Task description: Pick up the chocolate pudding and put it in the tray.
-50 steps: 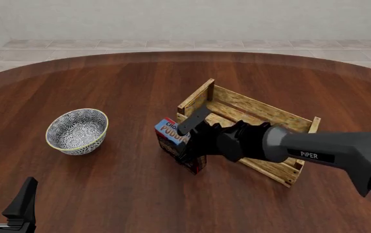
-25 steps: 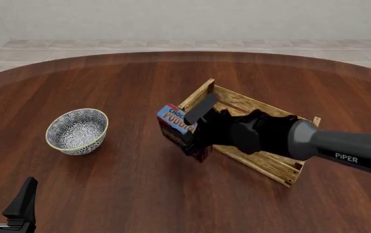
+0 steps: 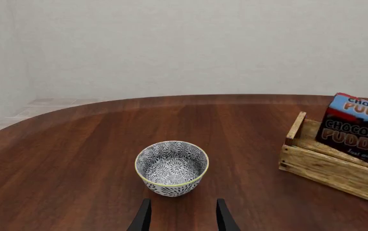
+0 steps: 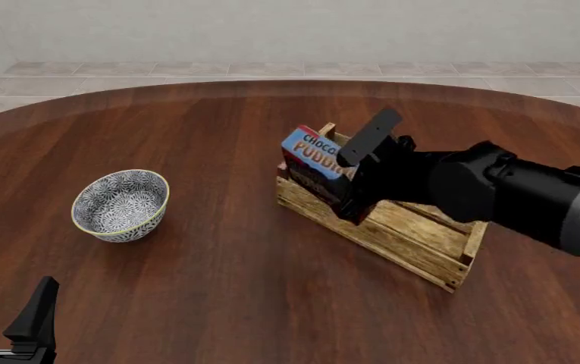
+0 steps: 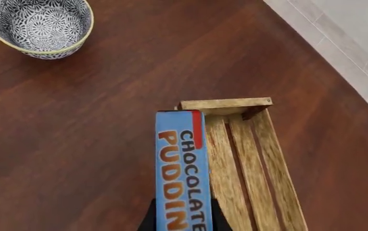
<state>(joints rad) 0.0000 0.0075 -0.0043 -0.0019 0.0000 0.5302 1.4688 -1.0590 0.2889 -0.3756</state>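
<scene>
My right gripper [image 4: 355, 176] is shut on the chocolate pudding [image 4: 314, 162], a light-blue-topped carton with black and orange lettering. It holds the carton in the air over the left end of the wooden slat tray [image 4: 411, 236]. In the right wrist view the carton [image 5: 181, 172] hangs over the tray's left side, beside the slat floor [image 5: 251, 168]. In the left wrist view the carton [image 3: 358, 129] shows above the tray [image 3: 328, 166]. My left gripper [image 4: 7, 315] is open and empty at the table's near left corner, its fingertips [image 3: 144, 217] pointing toward the bowl.
A round blue-white patterned bowl [image 4: 122, 204] stands on the dark wooden table at the left, also seen in the left wrist view [image 3: 171, 167] and right wrist view [image 5: 39, 26]. A tiled floor and pale wall lie beyond the table's far edge.
My right gripper has lifted the carton off the table and carried it up and to the right, from beside the tray to above its left end. The left arm has not moved.
</scene>
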